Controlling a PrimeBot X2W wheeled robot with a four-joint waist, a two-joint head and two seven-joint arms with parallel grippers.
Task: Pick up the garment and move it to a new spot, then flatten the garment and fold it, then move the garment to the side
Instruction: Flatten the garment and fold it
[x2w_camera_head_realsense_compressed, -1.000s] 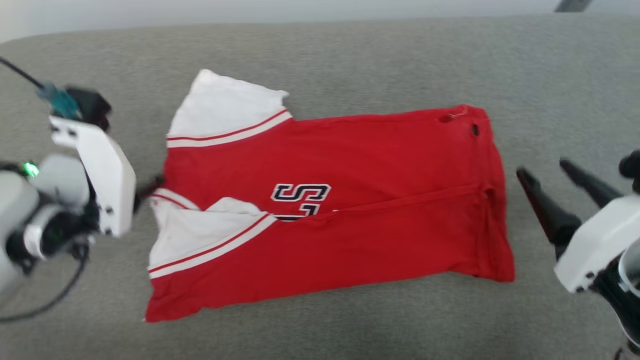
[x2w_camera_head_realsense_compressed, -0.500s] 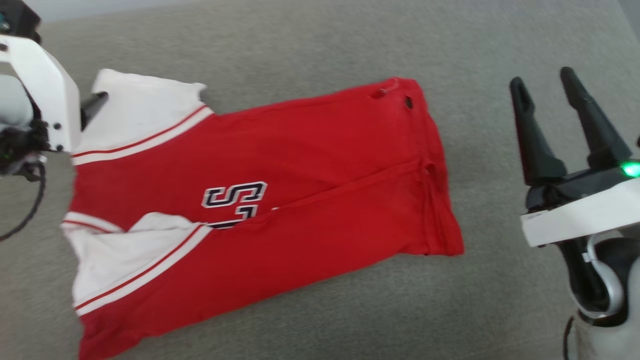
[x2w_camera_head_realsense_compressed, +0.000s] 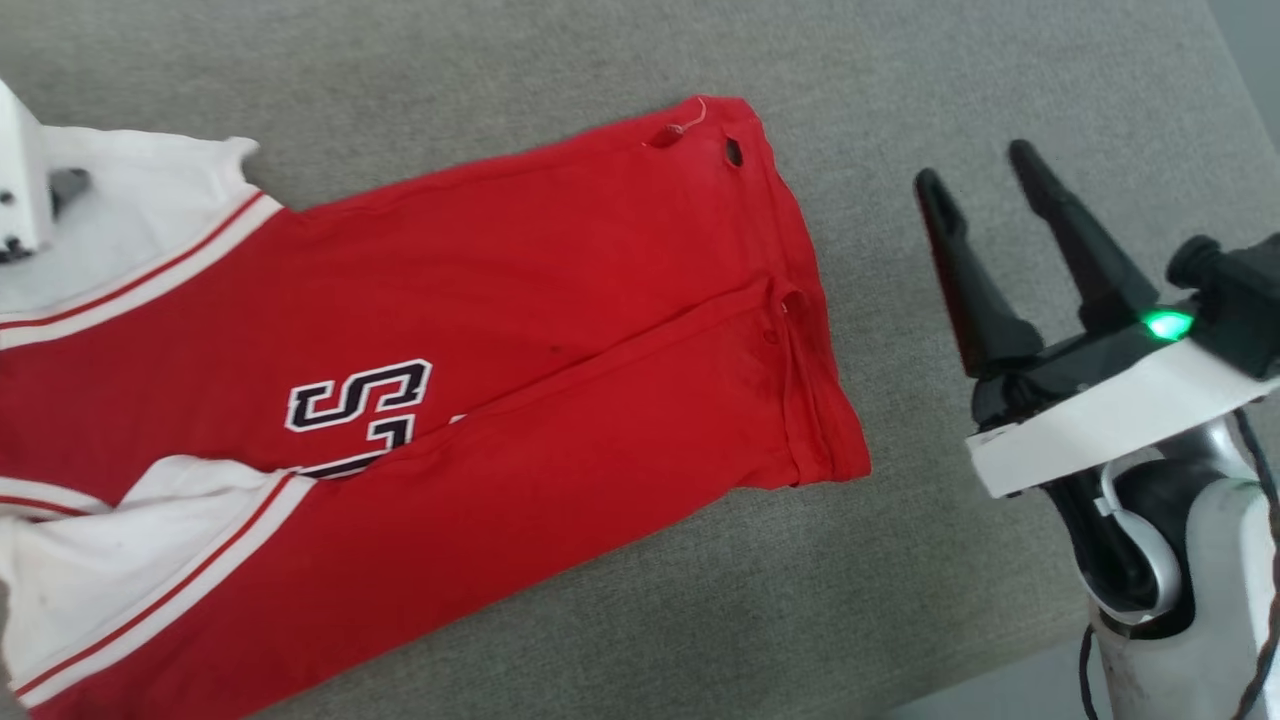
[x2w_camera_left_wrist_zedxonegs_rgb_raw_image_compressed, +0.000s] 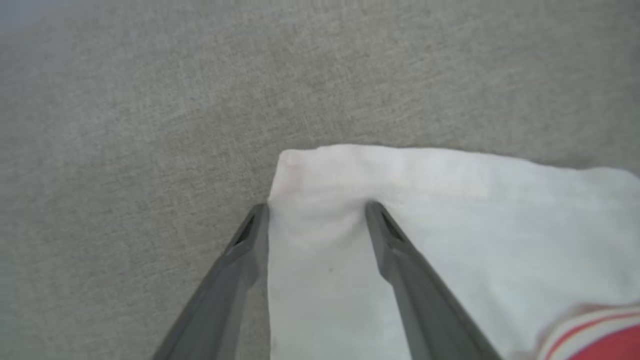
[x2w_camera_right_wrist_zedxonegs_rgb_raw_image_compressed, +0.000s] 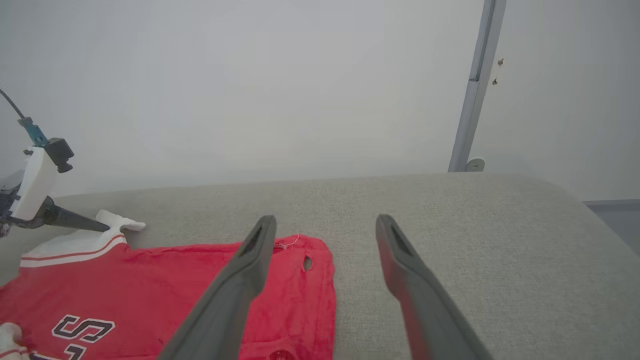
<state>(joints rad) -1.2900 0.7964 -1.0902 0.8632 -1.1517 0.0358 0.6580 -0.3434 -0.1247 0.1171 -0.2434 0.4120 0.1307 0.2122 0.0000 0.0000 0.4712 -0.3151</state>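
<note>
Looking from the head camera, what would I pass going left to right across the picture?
Upper white sleeve → black-and-white lettering → red hem of the garment → bare grey cushion → right gripper, fingers apart.

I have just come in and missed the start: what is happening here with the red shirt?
A two-armed robot is working on the garment, a red jersey lying partly folded on the grey cushion. The left claw is open at the corner of the white sleeve, its fingers straddling that corner, not closed. The right claw is open too, beside the hem and apart from the cloth. Nothing is lifted.
</note>
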